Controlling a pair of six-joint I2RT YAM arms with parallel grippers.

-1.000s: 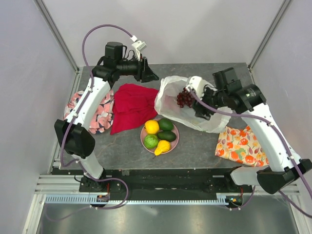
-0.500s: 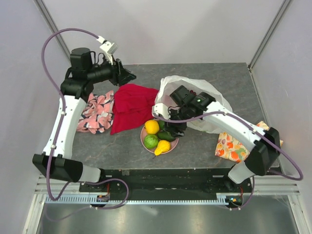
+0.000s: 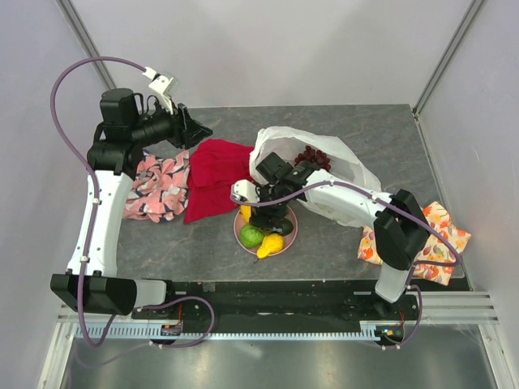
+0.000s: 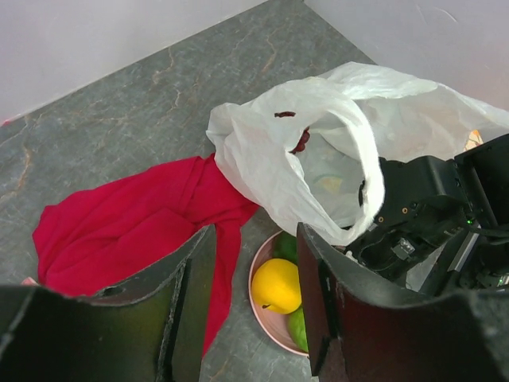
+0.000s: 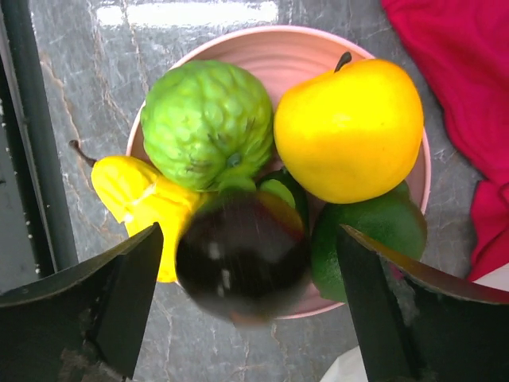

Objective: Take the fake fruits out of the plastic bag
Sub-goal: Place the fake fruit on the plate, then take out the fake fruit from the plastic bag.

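With your right gripper (image 5: pixel 246 239) spread wide over the pink plate (image 5: pixel 238 52) and a dark, blurred fruit (image 5: pixel 238 274) loose between its fingers, lift straight up clear of the piled fruits, then head for the grape bunch (image 3: pixel 312 156) at the plastic bag (image 3: pixel 353 177), one o'clock from the plate.

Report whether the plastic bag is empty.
Not empty: the grape bunch shows dark red inside the plastic bag in the top view.
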